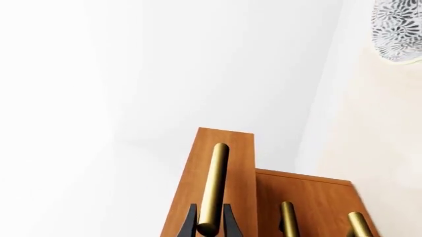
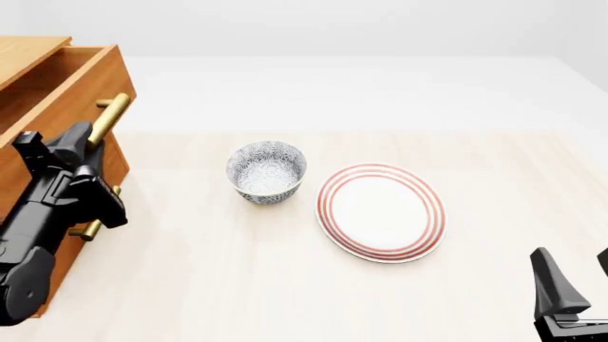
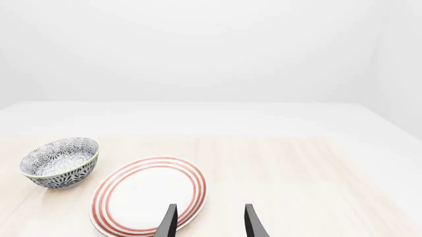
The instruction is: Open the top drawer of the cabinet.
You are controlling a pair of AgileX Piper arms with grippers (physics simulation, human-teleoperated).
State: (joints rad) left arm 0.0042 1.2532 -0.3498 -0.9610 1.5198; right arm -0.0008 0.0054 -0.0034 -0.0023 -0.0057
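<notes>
The cabinet (image 2: 24, 53) stands at the table's left edge. Its top drawer (image 2: 67, 100) is pulled out past the cabinet front, with its inside showing. My left gripper (image 2: 88, 144) is shut on the top drawer's brass bar handle (image 2: 110, 112). In the left wrist view the fingers (image 1: 191, 221) sit on both sides of the handle (image 1: 215, 182), and the top drawer's front (image 1: 240, 168) stands out beyond the two lower drawers (image 1: 316, 207). My right gripper (image 2: 574, 274) is open and empty at the front right; it also shows in the right wrist view (image 3: 209, 217).
A patterned blue-and-white bowl (image 2: 267, 171) stands mid-table, with a red-ringed white plate (image 2: 381, 211) to its right. Both show in the right wrist view, the bowl (image 3: 59, 162) and the plate (image 3: 148, 195). A lower drawer's handle (image 2: 87, 229) pokes out below the left arm.
</notes>
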